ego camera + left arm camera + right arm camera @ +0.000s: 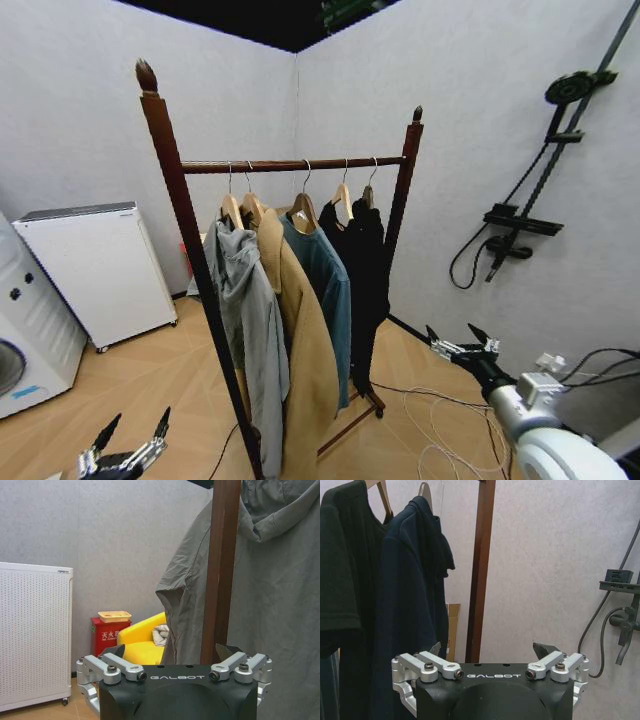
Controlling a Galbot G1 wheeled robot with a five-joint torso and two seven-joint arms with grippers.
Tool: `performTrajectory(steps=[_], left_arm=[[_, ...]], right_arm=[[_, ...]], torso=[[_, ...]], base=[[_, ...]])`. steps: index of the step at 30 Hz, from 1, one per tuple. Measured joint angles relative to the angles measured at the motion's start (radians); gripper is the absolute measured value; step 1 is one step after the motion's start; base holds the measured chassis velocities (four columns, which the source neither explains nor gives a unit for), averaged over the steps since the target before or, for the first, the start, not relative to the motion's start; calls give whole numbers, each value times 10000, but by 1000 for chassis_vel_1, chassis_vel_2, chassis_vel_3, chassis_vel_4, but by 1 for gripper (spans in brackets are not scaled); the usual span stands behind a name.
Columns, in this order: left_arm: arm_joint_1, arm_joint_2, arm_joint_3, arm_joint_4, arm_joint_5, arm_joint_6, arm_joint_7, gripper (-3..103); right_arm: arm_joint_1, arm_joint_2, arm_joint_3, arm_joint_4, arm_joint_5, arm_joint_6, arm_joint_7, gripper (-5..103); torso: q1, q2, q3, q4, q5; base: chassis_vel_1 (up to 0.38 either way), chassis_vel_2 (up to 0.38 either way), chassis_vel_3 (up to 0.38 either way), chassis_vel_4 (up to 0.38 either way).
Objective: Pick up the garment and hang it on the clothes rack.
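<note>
Head view shows the limp black garment (366, 262) already hanging on the red-brown wooden clothes rack (290, 165), both the left gripper (128, 450) and right gripper (462, 345) spread empty beside it, so withdrawal seems next.

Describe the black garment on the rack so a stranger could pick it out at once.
Find the tall red-brown clothes rack in the room's corner and follow its rod to the end by the far post. The garment hangs there, black, past the grey hoodie, tan coat and teal shirt.
</note>
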Motion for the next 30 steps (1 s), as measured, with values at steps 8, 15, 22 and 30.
performTrajectory(steps=[8, 15, 22, 30], left_arm=[[0, 0, 0, 0, 0, -1, 0, 100], [0, 0, 0, 0, 0, 0, 0, 100], [0, 0, 0, 0, 0, 0, 0, 100], [0, 0, 0, 0, 0, 0, 0, 100]], right_arm=[[103, -12, -5, -75, 12, 97, -28, 100], [248, -128, -101, -207, 19, 211, -169, 100], [261, -168, -203, -215, -10, 157, -181, 100], [259, -245, -174, -152, -40, 144, -195, 100]], torso=[[0, -1, 0, 0, 1], [0, 0, 0, 0, 0], [0, -1, 1, 0, 2], [2, -1, 1, -2, 2]], base=[[-21, -7, -12, -18], [-47, -40, -41, -41], [-96, -87, -107, -94], [-94, -141, -148, -104]])
